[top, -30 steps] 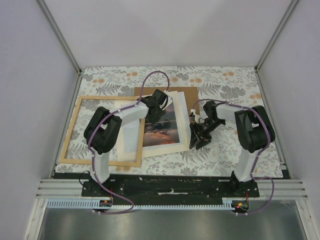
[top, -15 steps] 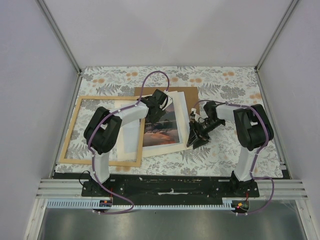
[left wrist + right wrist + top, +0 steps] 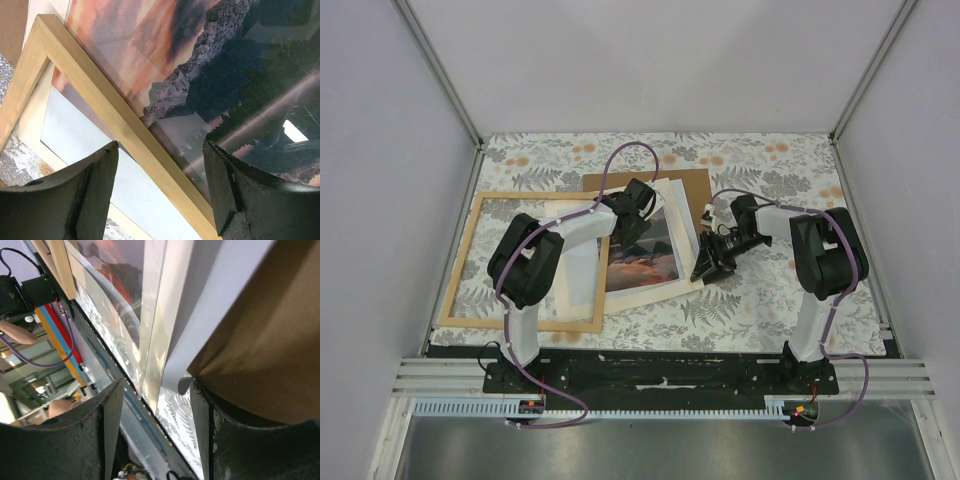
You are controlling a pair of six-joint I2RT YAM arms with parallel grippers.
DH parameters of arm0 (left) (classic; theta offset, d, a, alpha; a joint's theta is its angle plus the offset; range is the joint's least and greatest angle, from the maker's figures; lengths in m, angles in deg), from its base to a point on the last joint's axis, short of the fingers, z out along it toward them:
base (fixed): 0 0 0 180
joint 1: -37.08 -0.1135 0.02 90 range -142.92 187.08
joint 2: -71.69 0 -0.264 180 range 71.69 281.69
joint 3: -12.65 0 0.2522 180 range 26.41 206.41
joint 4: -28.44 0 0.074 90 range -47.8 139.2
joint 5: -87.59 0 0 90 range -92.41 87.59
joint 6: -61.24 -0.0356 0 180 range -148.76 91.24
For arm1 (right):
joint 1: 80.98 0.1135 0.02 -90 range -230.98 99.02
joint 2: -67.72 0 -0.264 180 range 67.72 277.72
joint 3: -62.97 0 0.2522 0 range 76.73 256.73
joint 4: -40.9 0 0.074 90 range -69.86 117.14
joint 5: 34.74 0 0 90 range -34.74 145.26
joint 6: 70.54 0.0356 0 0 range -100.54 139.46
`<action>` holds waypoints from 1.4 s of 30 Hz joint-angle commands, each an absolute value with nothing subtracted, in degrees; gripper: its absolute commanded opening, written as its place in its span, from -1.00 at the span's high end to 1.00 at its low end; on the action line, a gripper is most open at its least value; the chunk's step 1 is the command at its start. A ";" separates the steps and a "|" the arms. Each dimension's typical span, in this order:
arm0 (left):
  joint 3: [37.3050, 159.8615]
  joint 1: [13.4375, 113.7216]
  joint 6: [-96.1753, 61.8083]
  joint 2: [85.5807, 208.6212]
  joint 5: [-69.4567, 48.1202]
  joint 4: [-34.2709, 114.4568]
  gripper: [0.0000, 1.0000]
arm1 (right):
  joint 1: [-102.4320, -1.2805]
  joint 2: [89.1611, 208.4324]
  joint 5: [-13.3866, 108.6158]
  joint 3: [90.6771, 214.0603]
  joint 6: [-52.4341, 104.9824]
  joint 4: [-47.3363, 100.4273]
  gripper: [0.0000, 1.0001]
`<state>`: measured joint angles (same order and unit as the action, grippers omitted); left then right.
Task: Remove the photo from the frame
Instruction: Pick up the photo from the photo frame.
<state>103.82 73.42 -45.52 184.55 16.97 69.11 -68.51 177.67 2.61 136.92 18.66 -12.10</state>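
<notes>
The photo lies sunset side up around the middle of the bench, stacked with the cream mat. The brown board pokes out behind it. The frame lies flat to its left, and its right strip meets the photo's left side. The left jaws hang over the photo's upper part, spread apart, and a frame strip runs diagonally between them. The right jaws sit at the stack's right edge, also apart, with the sheet edges between them. Can't tell if they touch.
</notes>
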 commanded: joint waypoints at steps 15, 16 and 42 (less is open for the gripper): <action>103.49 73.38 -43.71 183.32 15.70 69.09 -0.50 | -66.22 183.73 -4.41 149.33 14.89 -6.17 -0.18; 103.41 73.38 -43.79 183.14 15.79 69.09 -0.50 | -66.30 183.99 -5.47 149.33 14.89 -6.00 -0.16; 102.00 73.38 -44.05 181.82 15.87 68.48 -0.50 | -72.19 191.29 -10.39 148.37 38.17 15.44 0.30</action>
